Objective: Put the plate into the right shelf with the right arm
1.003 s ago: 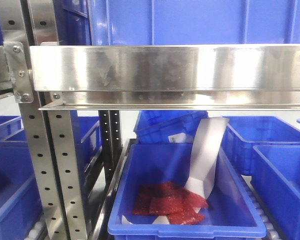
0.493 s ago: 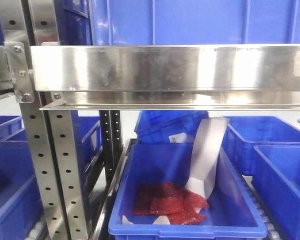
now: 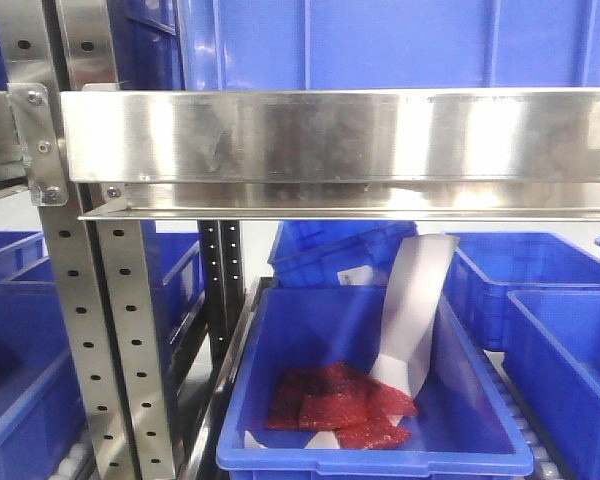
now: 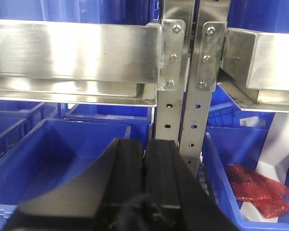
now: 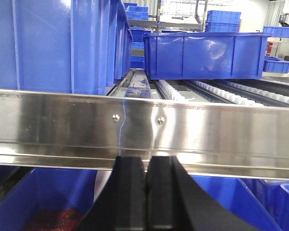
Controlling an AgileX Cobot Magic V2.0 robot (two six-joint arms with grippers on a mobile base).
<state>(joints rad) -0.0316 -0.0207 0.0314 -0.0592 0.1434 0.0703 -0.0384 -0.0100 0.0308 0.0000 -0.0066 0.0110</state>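
The plate is out of view in all three views. The right shelf (image 3: 340,135) is a shiny steel rack; its broad beam crosses the front view, with perforated uprights (image 3: 130,340) at the left. My right gripper (image 5: 146,159) is shut with nothing between its black fingers. It sits just below and in front of the shelf's beam (image 5: 192,130). My left gripper (image 4: 145,142) is also shut and empty, pointing at the paired uprights (image 4: 183,96) where two racks meet.
A blue bin (image 3: 370,450) under the beam holds red packets (image 3: 340,405) and a curled white sheet (image 3: 412,310). More blue bins (image 3: 570,340) flank it, and large blue bins (image 5: 207,55) stand on the roller level above the beam.
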